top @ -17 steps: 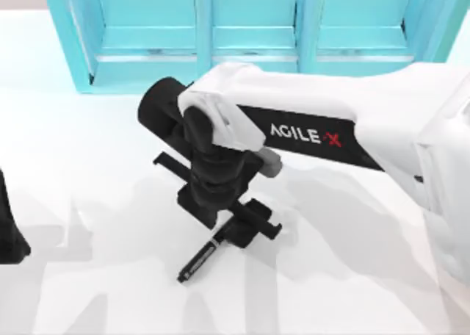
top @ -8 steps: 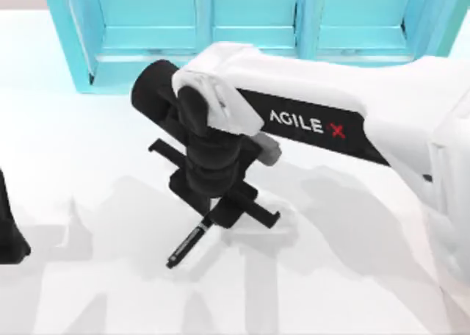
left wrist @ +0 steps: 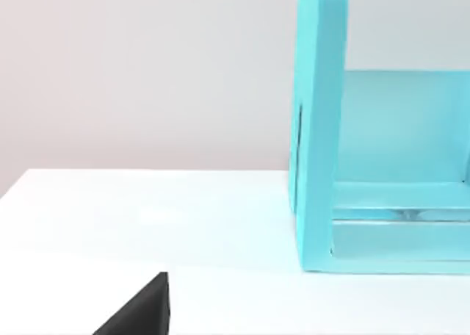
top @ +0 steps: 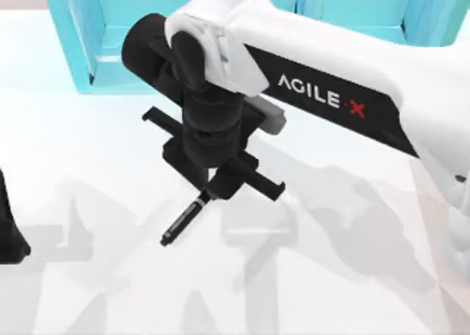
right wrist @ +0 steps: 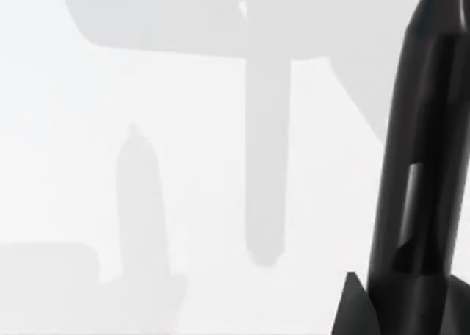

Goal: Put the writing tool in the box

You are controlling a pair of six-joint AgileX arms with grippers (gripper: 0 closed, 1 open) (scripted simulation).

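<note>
shelf unit (top: 132,34) at table (top: 88,166) rear | pen (top: 182,221) mid-table, before it

It was a rendered test scene rather than a lived-in room: a bare white table (top: 88,291) under flat, even light, a plain grey wall (left wrist: 147,70) behind it, and one turquoise shelf unit (top: 81,41) in smooth, textureless colour.

Top camera overhead, looking down on table (top: 88,291). Left wrist camera low, facing turquoise shelf (left wrist: 321,129), shared with top. Right wrist camera close above tabletop.
</note>
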